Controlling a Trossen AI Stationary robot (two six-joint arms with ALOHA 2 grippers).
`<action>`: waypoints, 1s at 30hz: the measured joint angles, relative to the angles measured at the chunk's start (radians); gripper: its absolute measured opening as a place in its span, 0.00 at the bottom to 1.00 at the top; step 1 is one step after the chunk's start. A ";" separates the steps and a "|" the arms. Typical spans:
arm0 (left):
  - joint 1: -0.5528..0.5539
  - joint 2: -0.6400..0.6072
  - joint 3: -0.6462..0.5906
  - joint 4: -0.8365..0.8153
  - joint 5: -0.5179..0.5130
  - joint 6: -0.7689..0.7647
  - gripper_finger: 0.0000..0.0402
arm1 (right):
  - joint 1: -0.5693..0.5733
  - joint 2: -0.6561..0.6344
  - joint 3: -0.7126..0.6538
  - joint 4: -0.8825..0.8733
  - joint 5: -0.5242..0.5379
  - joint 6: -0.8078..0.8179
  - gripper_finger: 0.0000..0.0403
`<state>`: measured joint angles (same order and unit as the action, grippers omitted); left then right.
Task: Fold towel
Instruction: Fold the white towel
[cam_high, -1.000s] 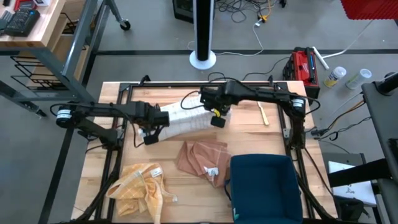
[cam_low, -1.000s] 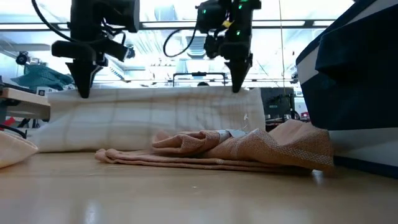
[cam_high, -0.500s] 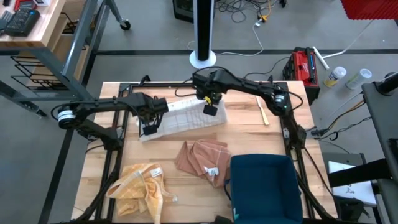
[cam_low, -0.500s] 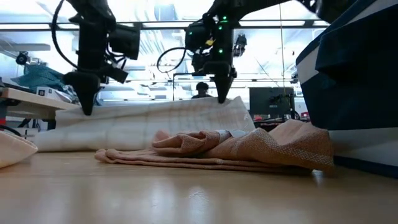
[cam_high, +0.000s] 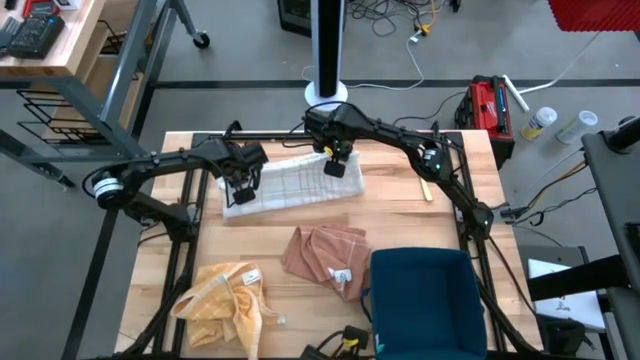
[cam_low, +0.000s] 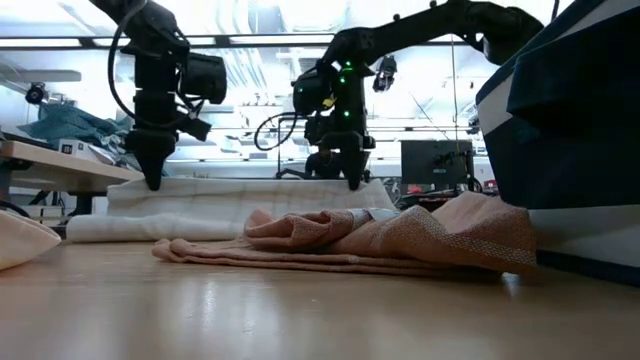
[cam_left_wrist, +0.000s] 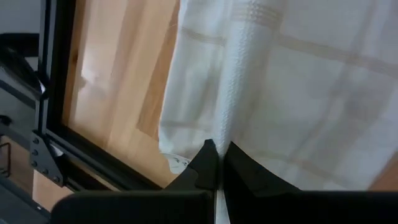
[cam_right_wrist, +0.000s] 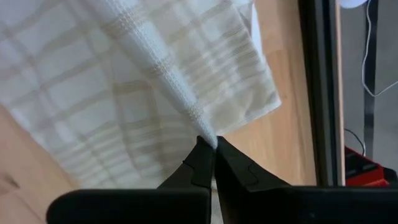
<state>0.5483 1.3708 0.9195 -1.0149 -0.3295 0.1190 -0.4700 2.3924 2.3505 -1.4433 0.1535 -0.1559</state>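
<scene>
A white checked towel (cam_high: 290, 187) lies on the far half of the wooden table (cam_high: 440, 215), doubled over itself. Its lower layer rests flat on the wood. My left gripper (cam_high: 240, 194) is shut on the towel's left end. My right gripper (cam_high: 335, 170) is shut on its right end. In the low view the left gripper (cam_low: 152, 181) and the right gripper (cam_low: 352, 181) both point down. The towel's top edge (cam_low: 250, 183) runs between them, a little above the table. My left gripper pinches a raised ridge of the towel (cam_left_wrist: 229, 127) between its two fingers, coming from above at a steep slant. One layer or several, I cannot tell. The cloth falls away on both sides onto the lower layer. My right gripper pinches a ridge of the towel near its right edge (cam_right_wrist: 200, 118) between its two fingers, pointing straight down. The cloth spreads out below it onto the table. The edge between the two grippers runs nearly straight.
A crumpled pink towel (cam_high: 325, 255) lies in the table's middle and a yellow one (cam_high: 225, 298) at the near left. A dark blue bulk (cam_high: 430, 300) fills the near right. A thin wooden stick (cam_high: 423, 183) lies at the far right, and black frame rails edge the table.
Both grippers have moved toward the table's far edge and down, staying shut on the towel. The held edge, lifted high a second ago, has come over and lower, but is still held above the far part of the towel. The towel is now narrower and lies closer to the far edge.
</scene>
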 joint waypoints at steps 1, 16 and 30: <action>0.010 0.000 0.000 0.000 0.002 0.001 0.00 | -0.001 0.000 0.000 0.011 0.001 -0.002 0.00; 0.096 0.002 0.000 0.110 -0.003 0.012 0.00 | -0.013 -0.003 0.005 0.097 0.057 -0.026 0.00; 0.183 0.179 -0.019 0.212 -0.049 0.011 0.18 | -0.026 -0.003 0.005 0.170 0.124 -0.012 0.20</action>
<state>0.7309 1.5497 0.9001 -0.8031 -0.3783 0.1297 -0.4965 2.3890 2.3554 -1.2735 0.2778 -0.1675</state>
